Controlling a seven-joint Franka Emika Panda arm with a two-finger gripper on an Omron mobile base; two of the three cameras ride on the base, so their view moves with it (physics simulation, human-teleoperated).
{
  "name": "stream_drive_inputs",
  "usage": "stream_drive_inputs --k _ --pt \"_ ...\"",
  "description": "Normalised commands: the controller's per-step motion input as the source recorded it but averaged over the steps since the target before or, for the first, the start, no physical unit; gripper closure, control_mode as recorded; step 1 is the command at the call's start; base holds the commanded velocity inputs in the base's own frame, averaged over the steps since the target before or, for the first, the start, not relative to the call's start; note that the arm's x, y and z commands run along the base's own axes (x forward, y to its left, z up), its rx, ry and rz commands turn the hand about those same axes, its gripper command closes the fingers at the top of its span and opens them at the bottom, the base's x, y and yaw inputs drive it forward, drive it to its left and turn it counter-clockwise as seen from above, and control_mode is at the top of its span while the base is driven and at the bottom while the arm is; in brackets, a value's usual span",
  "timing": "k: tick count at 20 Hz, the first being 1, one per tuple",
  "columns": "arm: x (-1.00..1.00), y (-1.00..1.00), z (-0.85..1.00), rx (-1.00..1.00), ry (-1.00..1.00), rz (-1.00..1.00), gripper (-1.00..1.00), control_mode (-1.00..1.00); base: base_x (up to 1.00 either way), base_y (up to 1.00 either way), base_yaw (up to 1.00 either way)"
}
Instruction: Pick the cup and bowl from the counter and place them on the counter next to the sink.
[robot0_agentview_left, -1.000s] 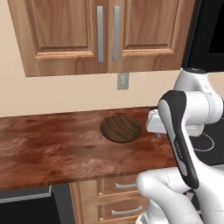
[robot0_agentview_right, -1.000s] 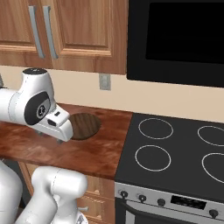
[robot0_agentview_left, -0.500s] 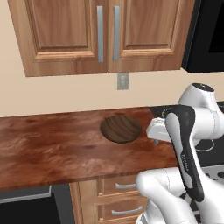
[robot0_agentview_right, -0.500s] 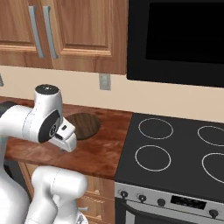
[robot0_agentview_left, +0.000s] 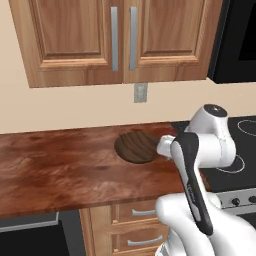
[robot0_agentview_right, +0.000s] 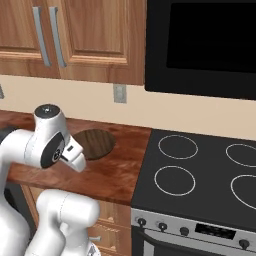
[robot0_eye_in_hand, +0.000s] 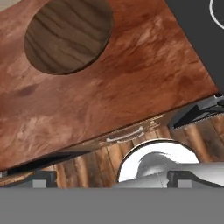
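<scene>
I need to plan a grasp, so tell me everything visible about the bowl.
The bowl is wide, shallow, round and dark brown with wood grain, apparently wooden. It sits upright and empty on the reddish-brown counter, near the black stovetop but apart from it. Nothing else touches it; the arm's hand hangs beside it.

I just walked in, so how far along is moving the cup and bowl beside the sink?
Nothing looks done yet. The wide dark brown wood-grain bowl sits on the reddish-brown wooden counter next to the black stovetop. The tool is open and empty, looking down at the counter edge near the bowl. Both pick-ups and placements remain.
</scene>
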Motion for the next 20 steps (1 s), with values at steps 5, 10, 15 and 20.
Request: stream_drive_inputs --k 5,10,15,20 --pt "0.99 0.1 -0.12 -0.06 0.01 -0.31 -1.0 -1.0 0.0 0.0 0.0" --pt "0.85 -0.04 -0.27 0.03 -0.01 -0.03 -1.0 -1.0 0.0 0.0 0.0" --pt "0.37 -0.28 -0.31 0.05 0.01 0.01 -1.0 -1.0 0.0 0.0 0.0" --pt "0.14 -0.49 -0.35 0.05 0.0 0.08 -1.0 -1.0 0.0 0.0 0.0"
